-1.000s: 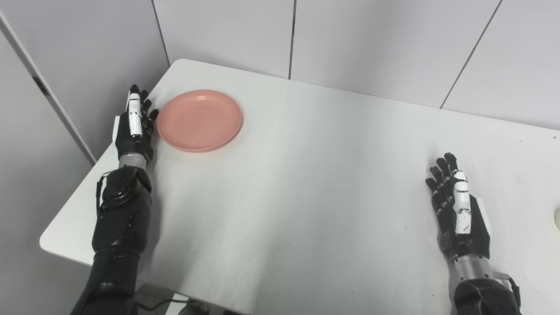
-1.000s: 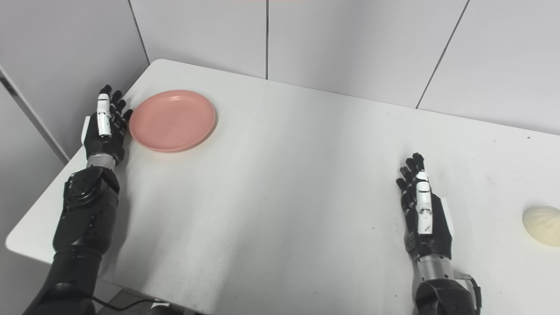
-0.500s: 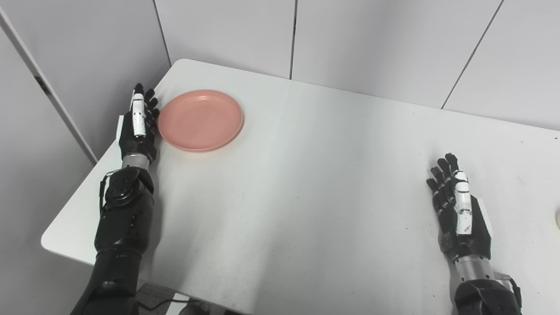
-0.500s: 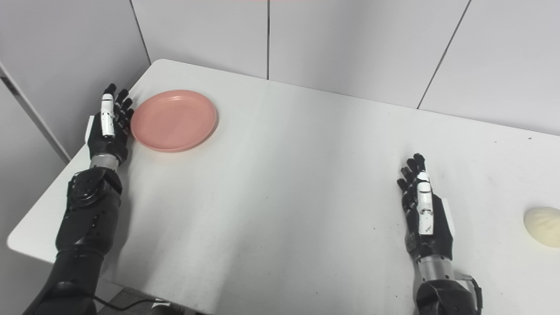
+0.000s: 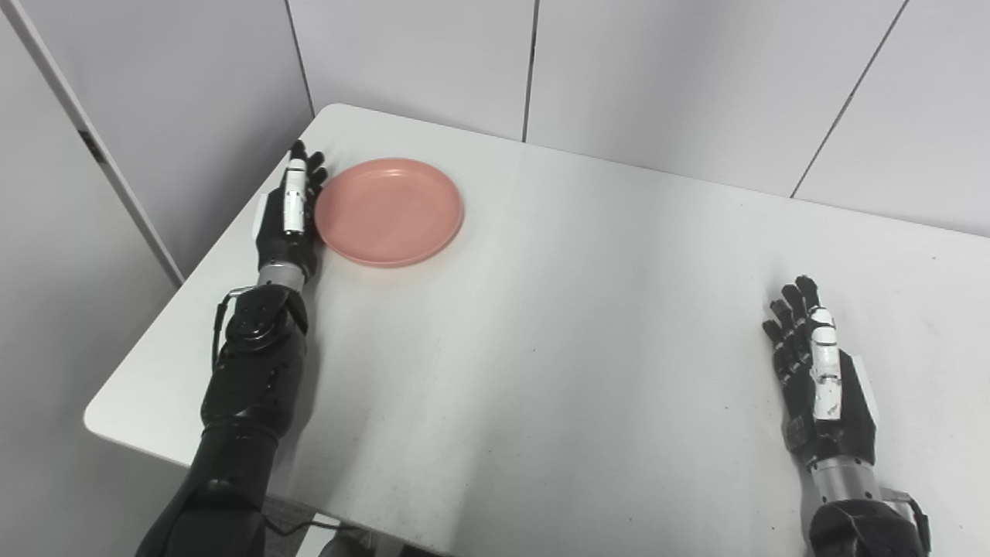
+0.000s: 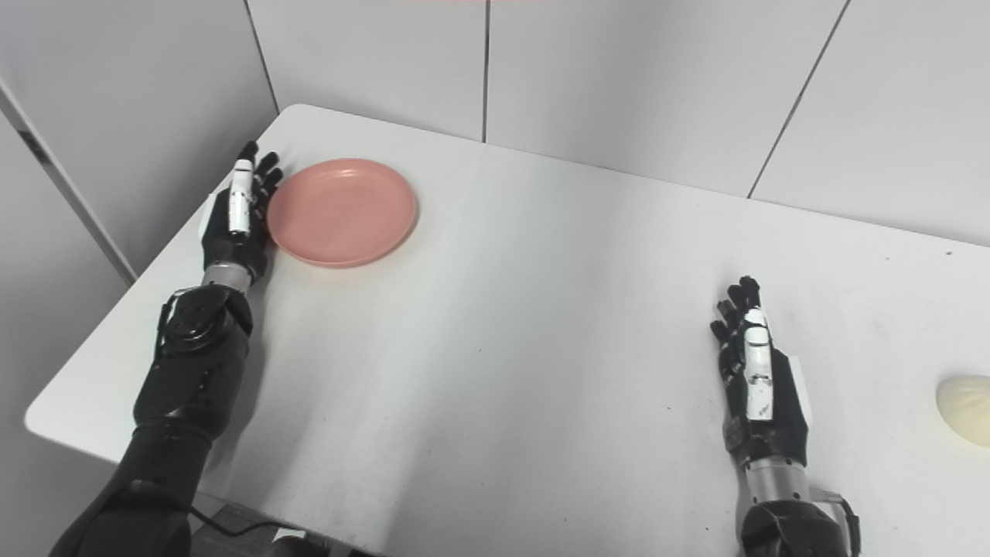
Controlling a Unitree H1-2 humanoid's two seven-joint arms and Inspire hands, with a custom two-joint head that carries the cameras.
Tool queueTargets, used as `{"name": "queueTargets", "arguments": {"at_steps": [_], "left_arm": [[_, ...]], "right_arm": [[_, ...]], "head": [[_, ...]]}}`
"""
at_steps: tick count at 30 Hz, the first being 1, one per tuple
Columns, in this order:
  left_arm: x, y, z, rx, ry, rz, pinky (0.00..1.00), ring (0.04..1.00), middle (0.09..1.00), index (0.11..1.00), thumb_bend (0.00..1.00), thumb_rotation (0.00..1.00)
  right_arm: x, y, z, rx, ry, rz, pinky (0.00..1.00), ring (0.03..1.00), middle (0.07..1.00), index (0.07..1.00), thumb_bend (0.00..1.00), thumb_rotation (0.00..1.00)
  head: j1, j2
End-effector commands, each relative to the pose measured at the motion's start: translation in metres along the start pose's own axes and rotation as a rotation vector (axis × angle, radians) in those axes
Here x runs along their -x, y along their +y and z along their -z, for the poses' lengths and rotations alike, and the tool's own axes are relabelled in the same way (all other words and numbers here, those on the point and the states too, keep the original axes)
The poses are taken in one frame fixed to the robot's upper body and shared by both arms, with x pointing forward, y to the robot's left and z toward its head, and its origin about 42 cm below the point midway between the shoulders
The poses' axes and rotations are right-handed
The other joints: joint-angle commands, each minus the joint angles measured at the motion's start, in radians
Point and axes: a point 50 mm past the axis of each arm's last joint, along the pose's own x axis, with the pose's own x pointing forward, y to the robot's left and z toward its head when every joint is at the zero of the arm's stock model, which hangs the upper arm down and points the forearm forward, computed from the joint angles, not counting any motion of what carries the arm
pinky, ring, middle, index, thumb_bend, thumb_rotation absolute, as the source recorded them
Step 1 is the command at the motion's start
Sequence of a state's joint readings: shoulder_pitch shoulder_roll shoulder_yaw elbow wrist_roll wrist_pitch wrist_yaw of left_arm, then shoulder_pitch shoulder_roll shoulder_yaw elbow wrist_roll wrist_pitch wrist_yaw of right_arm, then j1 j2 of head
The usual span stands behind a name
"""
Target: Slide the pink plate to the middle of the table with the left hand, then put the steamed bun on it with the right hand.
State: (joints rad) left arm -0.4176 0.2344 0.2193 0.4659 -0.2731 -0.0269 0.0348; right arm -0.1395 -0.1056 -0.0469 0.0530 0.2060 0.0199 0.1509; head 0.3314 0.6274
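Overhead scene of a white rectangular table [image 6: 495,325] set against grey panelled walls [image 6: 619,70]; a round, shallow pink plastic plate [image 6: 342,211] lies flat near the table's far left corner, well apart from the table's middle; the black-and-white left hand [image 6: 236,220] stands on edge just beside the plate's left rim, palm turned toward it, fingers [image 6: 246,186] extended and close together, holding nothing; whether the palm touches the rim cannot be told from either view; the left forearm [image 6: 193,363] runs along the table's left edge toward the near side. The black-and-white right hand [image 6: 758,391] rests on edge on the near right part of the table, fingers straight and slightly spread, empty; a pale cream, domed steamed bun [image 6: 965,398] sits on the table surface to the right of that hand, apart from it, partly cut by the right eye view's edge and outside the left eye view.
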Motion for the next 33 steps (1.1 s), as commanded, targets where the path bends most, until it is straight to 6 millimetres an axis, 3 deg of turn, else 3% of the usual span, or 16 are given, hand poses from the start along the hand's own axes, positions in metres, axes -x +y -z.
{"name": "queueTargets", "arguments": {"at_steps": [1, 10, 25, 33], "left_arm": [[0.004, -0.045, 0.022, 0.018, 0.103, 0.153, 1.0, 0.961, 0.942, 0.962, 0.41, 1.0], [0.004, -0.071, 0.028, 0.018, 0.125, 0.241, 1.0, 0.966, 0.948, 0.964, 0.42, 1.0], [0.006, -0.107, 0.021, 0.061, 0.135, 0.369, 0.99, 0.957, 0.944, 0.951, 0.41, 1.0], [0.021, -0.13, 0.015, 0.055, 0.152, 0.476, 0.97, 0.953, 0.945, 0.955, 0.4, 1.0]], "right_arm": [[0.01, 0.003, 0.018, -0.016, 0.063, 0.025, 1.0, 1.0, 1.0, 1.0, 0.12, 1.0], [0.011, 0.011, 0.019, 0.003, 0.059, 0.021, 1.0, 1.0, 1.0, 1.0, 0.16, 1.0], [0.009, 0.021, 0.027, 0.0, 0.062, 0.007, 1.0, 1.0, 1.0, 1.0, 0.23, 1.0], [0.009, 0.031, 0.026, 0.003, 0.051, 0.02, 1.0, 1.0, 1.0, 1.0, 0.2, 1.0]], "head": [[-0.002, -0.001], [-0.048, 0.004], [-0.157, 0.028], [-0.235, 0.042]]}}
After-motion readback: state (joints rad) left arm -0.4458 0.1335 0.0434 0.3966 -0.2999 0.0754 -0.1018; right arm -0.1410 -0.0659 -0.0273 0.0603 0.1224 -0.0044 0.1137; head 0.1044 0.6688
